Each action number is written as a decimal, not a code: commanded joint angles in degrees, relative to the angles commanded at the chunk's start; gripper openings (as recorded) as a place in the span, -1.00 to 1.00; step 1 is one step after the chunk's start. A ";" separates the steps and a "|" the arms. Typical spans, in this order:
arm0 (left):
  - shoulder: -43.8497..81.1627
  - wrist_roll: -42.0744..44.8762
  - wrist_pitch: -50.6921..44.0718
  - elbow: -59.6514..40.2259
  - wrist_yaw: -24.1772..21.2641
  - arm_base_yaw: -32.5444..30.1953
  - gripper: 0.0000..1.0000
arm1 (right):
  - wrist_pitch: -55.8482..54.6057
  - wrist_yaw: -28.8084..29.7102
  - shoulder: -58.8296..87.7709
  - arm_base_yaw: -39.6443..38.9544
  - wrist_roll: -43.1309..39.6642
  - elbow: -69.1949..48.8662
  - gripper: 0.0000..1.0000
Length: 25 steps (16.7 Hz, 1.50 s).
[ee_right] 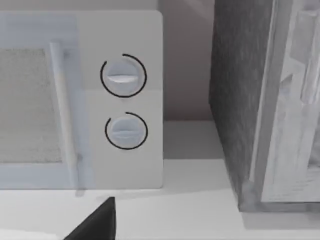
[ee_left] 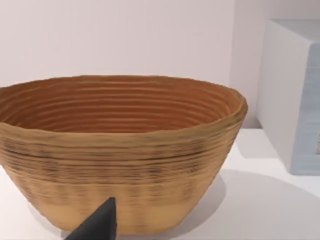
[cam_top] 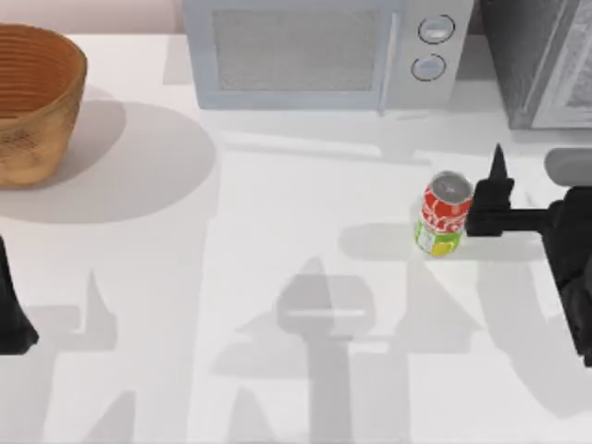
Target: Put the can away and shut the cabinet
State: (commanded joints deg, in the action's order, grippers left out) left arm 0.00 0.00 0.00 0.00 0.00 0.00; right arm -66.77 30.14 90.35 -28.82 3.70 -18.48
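Table [cam_top: 277, 185], can [cam_top: 442, 213] beside right hand [cam_top: 488, 199]

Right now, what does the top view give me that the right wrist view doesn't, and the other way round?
Top view alone: the can upright on the table, the right tool close beside it, the basket at far left, and the left tool parked at the left edge. Right wrist view alone: a close look at the gap between microwave and cabinet, past a dark fingertip. Shared: the microwave's two dials and the cabinet's speckled side and door frame.
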 joint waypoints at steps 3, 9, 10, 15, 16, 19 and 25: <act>0.00 0.00 0.00 0.00 0.00 0.00 1.00 | -11.40 5.27 15.53 -5.08 0.79 -3.10 1.00; 0.00 0.00 0.00 0.00 0.00 0.00 1.00 | -27.52 12.80 37.63 -12.39 2.02 -7.46 1.00; 0.00 0.00 0.00 0.00 0.00 0.00 1.00 | -29.04 13.52 39.71 -13.09 2.14 -7.86 1.00; 0.00 0.00 0.00 0.00 0.00 0.00 1.00 | -30.90 14.40 42.28 -13.94 2.30 -8.36 1.00; 0.00 0.00 0.00 0.00 0.00 0.00 1.00 | -30.90 14.40 42.28 -13.94 2.30 -8.36 1.00; 0.00 0.00 0.00 0.00 0.00 0.00 1.00 | -30.21 13.65 42.32 -13.11 2.18 -9.09 1.00; 0.00 0.00 0.00 0.00 0.00 0.00 1.00 | -24.44 7.78 44.45 -7.22 1.09 -17.85 1.00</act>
State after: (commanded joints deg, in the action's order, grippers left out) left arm 0.00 0.00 0.00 0.00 0.00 0.00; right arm -91.21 37.92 134.80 -36.04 4.79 -36.33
